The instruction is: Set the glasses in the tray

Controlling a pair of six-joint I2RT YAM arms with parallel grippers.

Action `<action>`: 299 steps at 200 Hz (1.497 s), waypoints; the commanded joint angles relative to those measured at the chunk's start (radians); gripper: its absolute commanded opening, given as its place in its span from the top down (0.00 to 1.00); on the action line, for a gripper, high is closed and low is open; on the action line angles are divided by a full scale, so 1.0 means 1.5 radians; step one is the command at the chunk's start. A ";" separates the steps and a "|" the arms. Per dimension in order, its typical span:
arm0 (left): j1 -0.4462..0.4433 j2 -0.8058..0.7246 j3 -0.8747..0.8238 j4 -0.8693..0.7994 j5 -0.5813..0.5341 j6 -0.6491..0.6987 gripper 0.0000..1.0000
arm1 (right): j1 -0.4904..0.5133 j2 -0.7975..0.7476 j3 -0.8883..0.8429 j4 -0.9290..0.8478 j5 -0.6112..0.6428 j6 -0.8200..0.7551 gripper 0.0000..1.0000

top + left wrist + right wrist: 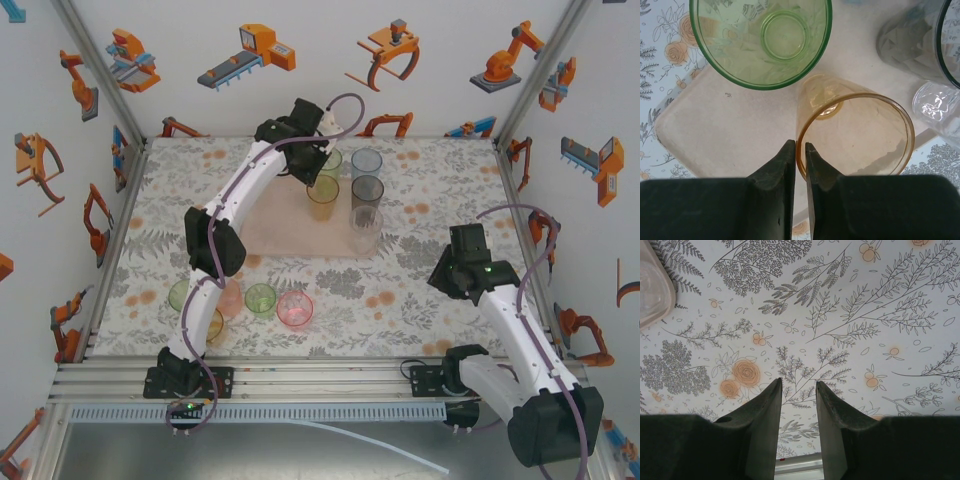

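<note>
The pale pink tray (280,236) lies at the middle back of the table. On it stand a green glass (760,45), an orange glass (855,135), a pale blue glass (367,161), a smoky grey glass (920,45) and a clear glass (940,110). My left gripper (800,145) reaches over the tray, and its fingers are opening to let go of the rim of the orange glass (322,200), which rests upright on the tray (725,130). Several more glasses stand on the cloth at front left, among them green (261,299) and pink (295,308). My right gripper (798,385) hovers open over bare cloth.
The floral tabletop (440,200) is walled on three sides, with an aluminium rail (300,380) along the front. Part of my left arm (215,245) crosses above the front-left glasses. A rounded corner of the tray (652,285) shows at the upper left of the right wrist view.
</note>
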 commanded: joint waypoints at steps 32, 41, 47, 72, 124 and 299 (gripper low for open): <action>0.003 0.019 0.022 -0.013 0.015 -0.011 0.79 | -0.005 0.005 0.001 0.008 0.001 -0.002 0.65; 0.003 0.021 0.023 -0.013 0.015 -0.011 0.79 | -0.005 0.005 -0.001 0.009 0.000 -0.002 0.65; 0.003 0.021 0.021 -0.014 0.015 -0.010 0.79 | -0.006 0.005 -0.001 0.008 0.000 -0.002 0.65; 0.005 0.024 0.023 -0.016 0.024 -0.019 0.81 | -0.005 0.005 -0.002 0.010 0.000 -0.001 0.65; 0.013 0.021 0.024 -0.020 0.040 -0.040 0.86 | -0.005 0.006 -0.004 0.010 0.002 -0.002 0.65; 0.013 0.029 0.036 -0.022 0.041 -0.040 0.75 | -0.005 0.010 -0.015 0.023 -0.005 0.001 0.66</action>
